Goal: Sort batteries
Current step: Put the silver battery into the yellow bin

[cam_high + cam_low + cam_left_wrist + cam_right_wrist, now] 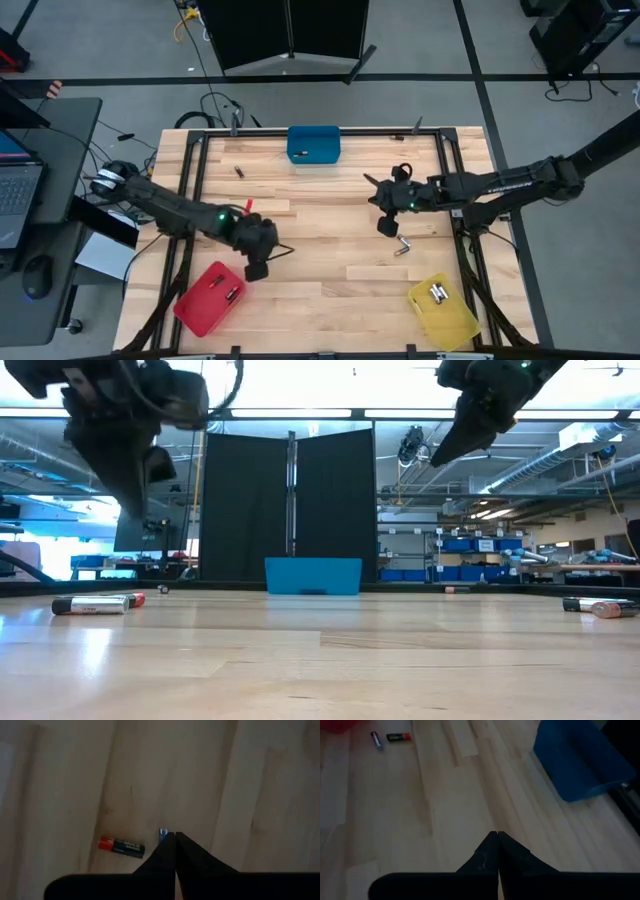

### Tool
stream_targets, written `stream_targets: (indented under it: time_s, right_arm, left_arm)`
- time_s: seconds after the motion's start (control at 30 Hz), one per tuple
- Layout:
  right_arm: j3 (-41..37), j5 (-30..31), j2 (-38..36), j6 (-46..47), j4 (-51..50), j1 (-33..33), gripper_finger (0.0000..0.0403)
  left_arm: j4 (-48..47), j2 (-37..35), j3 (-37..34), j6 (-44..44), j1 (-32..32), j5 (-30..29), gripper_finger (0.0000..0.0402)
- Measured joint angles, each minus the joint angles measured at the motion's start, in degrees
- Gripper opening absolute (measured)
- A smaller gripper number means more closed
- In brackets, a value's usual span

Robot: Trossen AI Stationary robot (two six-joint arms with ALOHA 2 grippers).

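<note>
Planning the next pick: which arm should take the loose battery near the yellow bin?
Right. In the high view the right gripper, fingers shut, hovers beside that battery, with the yellow bin on its side. The left gripper, also shut, sits across the table by the red bin.

Three bins (pixel 313 143) – about eleven batteries (pixel 403 245) visible.

From my console I see a grey floor (pixel 420 40) around the table, a black folding screen (pixel 290 505) standing behind it, a desk with a laptop (pixel 18 200) beside it, and what may be shelving with blue bins (pixel 470 545) far back.
</note>
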Motion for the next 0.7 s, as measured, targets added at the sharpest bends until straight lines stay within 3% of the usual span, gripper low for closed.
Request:
stream_targets:
  time_s: [0.13,0.3,0.5,0.7]
  right_arm:
    - [0.0,1.6,0.0,2.4,-1.3,2.4,0.0008]
    - [0.0,1.9,0.0,3.9,-1.2,3.9,0.0009]
    - [0.0,3.1,0.0,4.4,-1.1,4.9,0.0009]
    - [0.0,3.2,0.0,4.4,-1.2,5.3,0.0009]
  left_arm:
    - [-0.6,0.1,-1.6,4.2,1.5,5.1,0.0027]
    - [-3.0,2.2,-1.7,4.3,1.4,8.1,0.0077]
    - [-3.1,6.5,-1.7,4.1,0.7,8.5,0.0129]
    - [-2.9,9.1,-1.7,3.5,0.8,6.8,0.0142]
